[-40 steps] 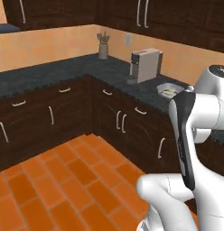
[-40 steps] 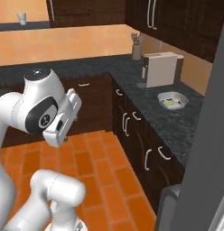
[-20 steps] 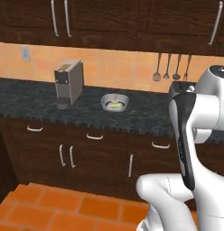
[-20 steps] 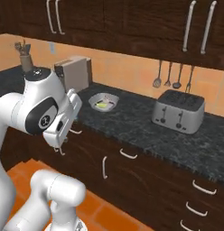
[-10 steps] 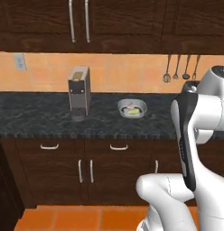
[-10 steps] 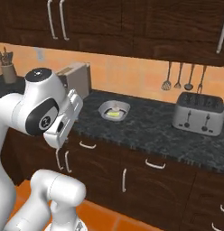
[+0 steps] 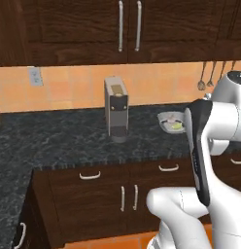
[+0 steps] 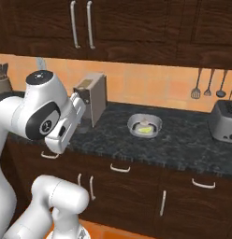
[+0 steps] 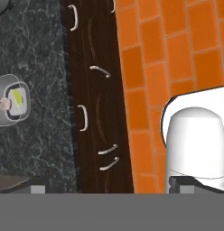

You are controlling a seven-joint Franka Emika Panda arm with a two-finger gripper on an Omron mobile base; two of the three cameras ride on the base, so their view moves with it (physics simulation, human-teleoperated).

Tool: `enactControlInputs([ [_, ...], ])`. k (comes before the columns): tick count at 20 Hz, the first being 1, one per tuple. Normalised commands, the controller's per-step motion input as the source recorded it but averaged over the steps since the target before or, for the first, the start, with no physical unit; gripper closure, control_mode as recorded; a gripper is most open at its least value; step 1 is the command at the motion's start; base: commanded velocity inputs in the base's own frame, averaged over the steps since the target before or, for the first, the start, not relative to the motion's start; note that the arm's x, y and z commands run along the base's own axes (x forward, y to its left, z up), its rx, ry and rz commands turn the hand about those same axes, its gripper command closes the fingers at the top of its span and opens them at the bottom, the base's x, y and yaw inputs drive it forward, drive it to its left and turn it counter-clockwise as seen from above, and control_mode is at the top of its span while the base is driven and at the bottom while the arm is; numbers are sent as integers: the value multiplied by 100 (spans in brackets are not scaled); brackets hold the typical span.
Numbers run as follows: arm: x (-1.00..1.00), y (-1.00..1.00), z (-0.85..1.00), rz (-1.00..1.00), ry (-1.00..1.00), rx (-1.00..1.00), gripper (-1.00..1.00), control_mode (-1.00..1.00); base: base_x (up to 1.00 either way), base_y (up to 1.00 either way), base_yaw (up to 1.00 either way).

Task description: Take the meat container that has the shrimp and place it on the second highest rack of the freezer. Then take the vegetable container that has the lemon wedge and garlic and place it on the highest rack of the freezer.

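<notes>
With the base turned since half a second ago, the vegetable container (image 8: 144, 126) with lemon wedge (image 9: 16, 98) and garlic (image 9: 3, 104) sits right of the coffee machine (image 7: 116, 115) on the table (image 8: 183, 144); the pincer stands open, empty.

I see a coffee machine (image 7: 116, 109) near the counter's (image 7: 69, 143) back edge, a toaster (image 8: 224, 120) at its right end.

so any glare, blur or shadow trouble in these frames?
Left base view: sharp, flat lighting, soft shadow at the coffee machine. Right base view: crisp, no glare on the container. Hand view: sharp but rolled, so the counter runs vertically.
</notes>
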Motion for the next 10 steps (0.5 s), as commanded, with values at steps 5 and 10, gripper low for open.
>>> enactControlInputs([
  [5, 0, 0, 0, 0, 0, 0, -100, 100, 42, 59, -26],
  [10, 0, 0, 0, 0, 0, 0, -100, 100, 40, 6, -8],
])
